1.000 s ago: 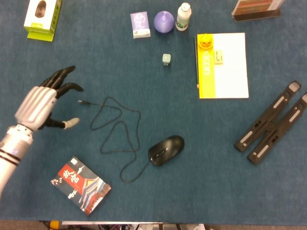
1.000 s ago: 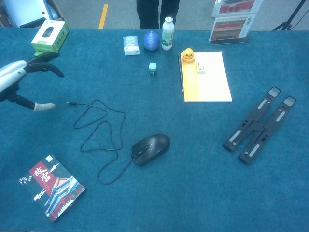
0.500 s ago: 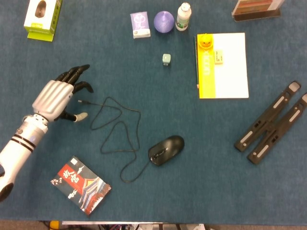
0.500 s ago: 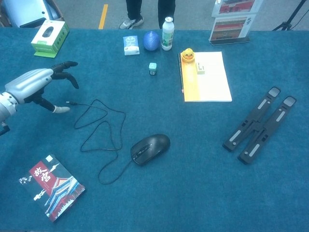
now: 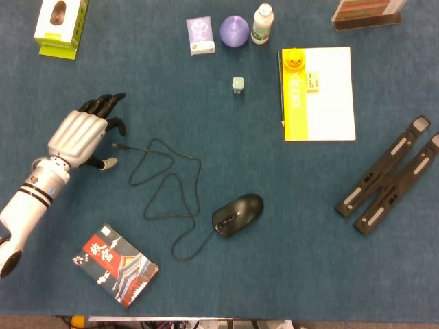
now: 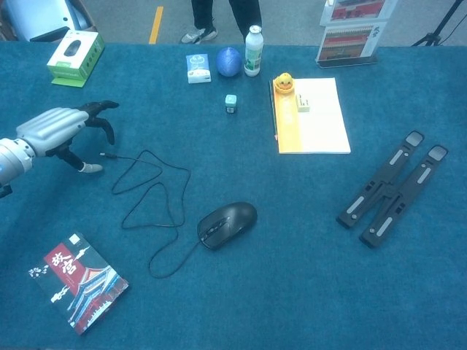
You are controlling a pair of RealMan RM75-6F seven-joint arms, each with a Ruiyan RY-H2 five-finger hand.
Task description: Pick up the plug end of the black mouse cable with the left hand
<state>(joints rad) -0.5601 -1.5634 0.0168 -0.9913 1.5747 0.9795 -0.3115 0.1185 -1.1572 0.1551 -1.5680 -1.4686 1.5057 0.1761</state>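
The black mouse [image 5: 237, 214] [image 6: 227, 224] lies mid-table, its thin cable [image 5: 168, 195] [image 6: 149, 195] looping left across the blue cloth. The plug end [image 5: 117, 145] [image 6: 106, 155] lies flat at the cable's far left tip. My left hand [image 5: 81, 136] [image 6: 60, 131] is just left of and over the plug, fingers [image 5: 104, 104] spread and curved downward, thumb tip [image 5: 110, 164] low near the cloth below the plug. Nothing is held in it. The right hand shows in neither view.
A printed booklet [image 5: 115, 264] lies near the front left. A green mouse box [image 5: 62, 25] sits at the back left. A small box [image 5: 200, 35], purple ball [image 5: 234, 30], bottle [image 5: 261, 24], small cube [image 5: 237, 84], yellow-white book [image 5: 317, 92] and black folding stand [image 5: 391, 175] occupy the back and right.
My left hand has moved right toward the plug over the second, then settled and lowered to the cloth, its fingers curling down over the plug end. The cable and mouse have not moved.
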